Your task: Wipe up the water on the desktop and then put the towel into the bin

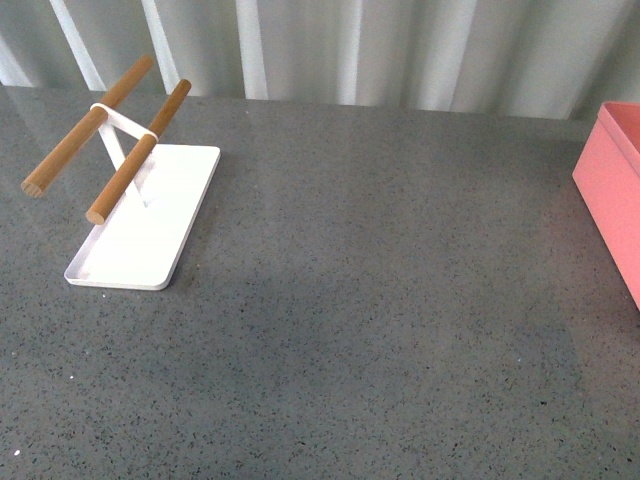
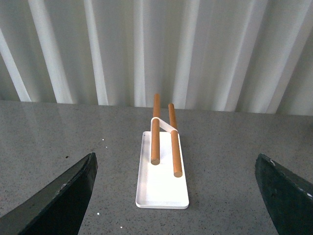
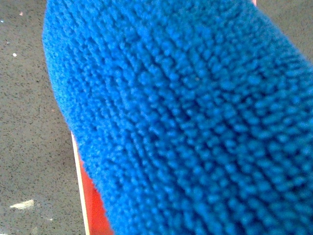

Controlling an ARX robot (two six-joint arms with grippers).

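The bright blue towel [image 3: 186, 122] fills the right wrist view, held close to the camera; my right gripper is shut on it, its fingers hidden behind the cloth. Below the towel a strip of the salmon-pink bin [image 3: 93, 205] shows, with its pale rim against the speckled dark grey desktop [image 3: 29, 122]. In the front view the bin [image 1: 615, 190] stands at the right edge of the desktop [image 1: 370, 300]; neither arm shows there. My left gripper [image 2: 178, 196] is open and empty above the desktop, its dark fingers [image 2: 58, 200] wide apart.
A flat white tray [image 1: 145, 225] with two wooden rods [image 1: 135, 150] on a white stand sits at the back left; it also shows in the left wrist view [image 2: 161, 181], ahead of the left gripper. A pale ribbed curtain [image 1: 350, 50] hangs behind the desktop.
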